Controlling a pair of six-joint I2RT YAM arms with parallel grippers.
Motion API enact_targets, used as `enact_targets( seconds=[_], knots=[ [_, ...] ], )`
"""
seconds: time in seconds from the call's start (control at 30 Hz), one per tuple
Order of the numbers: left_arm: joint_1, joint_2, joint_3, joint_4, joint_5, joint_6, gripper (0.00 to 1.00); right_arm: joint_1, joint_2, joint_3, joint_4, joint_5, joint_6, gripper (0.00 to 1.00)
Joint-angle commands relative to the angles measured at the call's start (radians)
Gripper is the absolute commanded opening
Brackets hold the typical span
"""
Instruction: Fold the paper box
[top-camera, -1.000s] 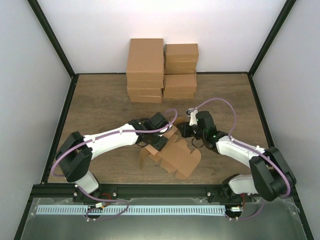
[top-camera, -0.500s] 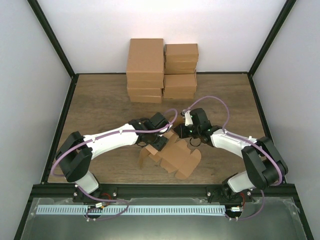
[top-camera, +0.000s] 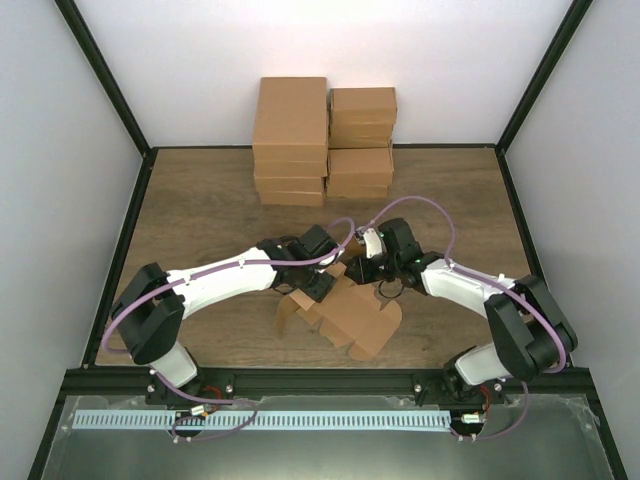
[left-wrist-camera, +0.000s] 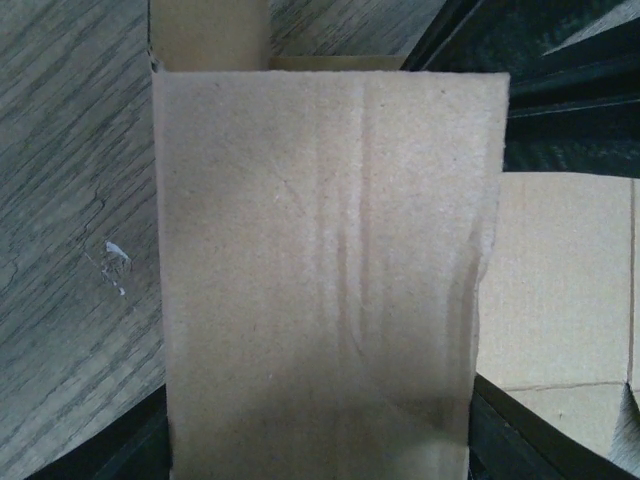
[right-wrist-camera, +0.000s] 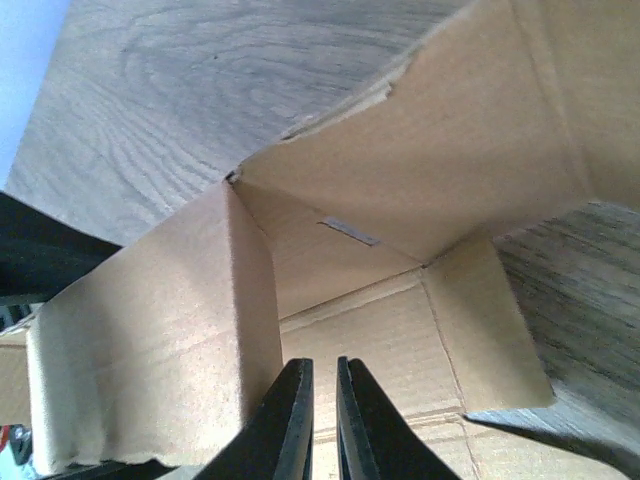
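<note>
Your right gripper (right-wrist-camera: 322, 385) points into the paper box (top-camera: 352, 312), nearly closed and empty. Cardboard covers your left gripper (top-camera: 320, 287); its jaws are partly open.

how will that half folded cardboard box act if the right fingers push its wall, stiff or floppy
Probably floppy: the cardboard box is thin creased sheet, so its wall should hinge rather than resist. Likely light, so it may slide on the wooden table.

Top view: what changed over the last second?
The right gripper swung left, in over the far edge of the box, its arm folding tighter. No grab or release shows. The left gripper, the box and the stacked boxes stayed put.
</note>
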Motion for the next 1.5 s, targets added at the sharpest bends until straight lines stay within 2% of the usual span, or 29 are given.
enact_targets(
  seconds=[0.0,0.07,0.3,0.6,0.77,0.8,0.83,0.87,0.9,0.97,1.1,1.2,1.27,1.37,1.47],
  knots=[
    [-0.006,0.011,0.004,0.009,0.013,-0.001,0.61,0.013,-0.026,0.009,0.008,-0.114,-0.016,0.1],
    [-0.007,0.011,0.006,0.006,0.01,-0.001,0.61,0.013,-0.028,0.013,0.002,-0.088,-0.008,0.1],
    [-0.007,0.01,0.007,0.003,-0.003,0.0,0.61,-0.009,-0.114,-0.018,0.004,0.142,0.021,0.09],
    [-0.007,0.005,0.007,-0.004,-0.009,0.007,0.61,-0.05,-0.341,-0.156,0.171,0.361,0.045,0.11],
    [-0.008,-0.002,0.004,-0.006,-0.006,0.014,0.61,-0.05,-0.395,-0.186,0.262,0.362,-0.137,0.27],
    [-0.008,-0.003,0.004,-0.005,-0.004,0.015,0.61,-0.053,-0.394,-0.168,0.209,0.388,-0.15,0.39],
    [-0.008,-0.004,0.004,-0.007,-0.003,0.016,0.61,-0.064,-0.395,-0.138,0.167,0.36,-0.182,0.58],
    [-0.007,-0.006,0.003,-0.008,-0.004,0.018,0.61,-0.085,-0.398,-0.115,0.147,0.29,-0.217,0.69],
    [-0.008,-0.008,0.002,-0.009,-0.006,0.02,0.61,-0.106,-0.4,-0.101,0.145,0.25,-0.218,0.77],
    [-0.008,-0.007,0.004,-0.018,-0.007,0.022,0.61,-0.15,-0.38,-0.086,0.142,0.215,-0.221,0.82],
    [-0.008,-0.018,-0.003,-0.03,-0.007,0.027,0.62,-0.191,-0.303,-0.039,0.109,0.135,-0.307,0.84],
    [-0.007,-0.033,-0.01,-0.034,-0.011,0.032,0.61,-0.19,-0.276,-0.048,0.147,0.104,-0.34,0.85],
    [-0.007,-0.04,-0.011,-0.037,-0.012,0.036,0.61,-0.19,-0.245,-0.048,0.17,0.092,-0.366,0.82],
    [-0.007,-0.046,-0.009,-0.046,-0.025,0.046,0.62,-0.184,-0.162,0.005,0.132,0.001,-0.422,0.7],
    [-0.006,-0.056,-0.006,-0.064,-0.046,0.055,0.62,-0.158,-0.119,0.037,0.105,0.063,-0.45,0.73]
  ],
)
